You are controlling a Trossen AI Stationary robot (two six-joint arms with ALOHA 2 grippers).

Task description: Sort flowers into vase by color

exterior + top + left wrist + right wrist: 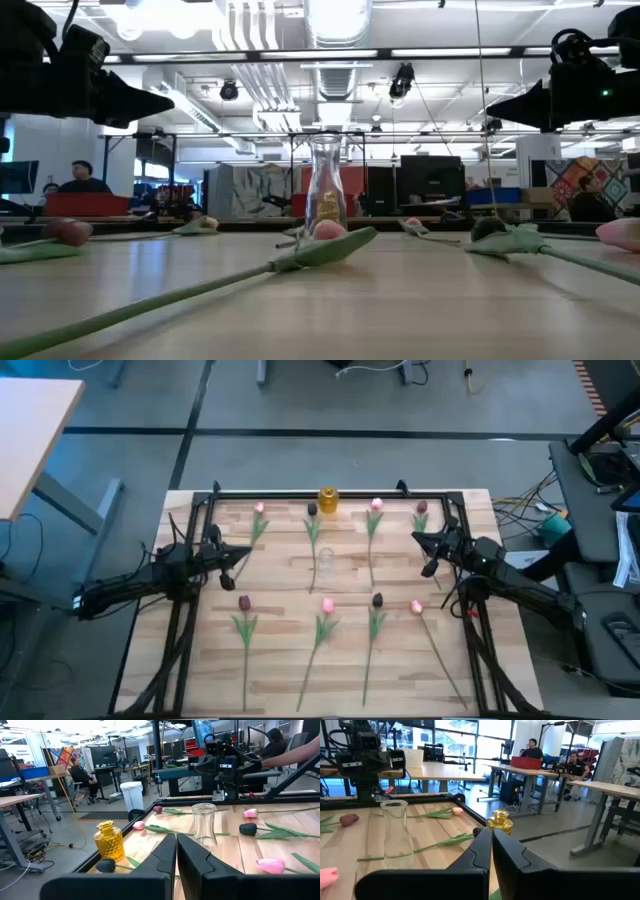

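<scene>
Nearest the low camera, a pink-headed tulip [328, 231] lay flat with its stem running forward across the surface [280, 650], one of eight flowers [327, 606] spread in two rows, well apart, probably so each could be picked singly. Between the rows stood a clear glass vase [325, 568], empty, with a yellow glass vase [328, 499] at the far rail, presumably one per colour. Left tool [228, 574] and right tool [429, 566] hovered at either side, both closed and holding nothing, so sorting seemed not yet begun.
</scene>
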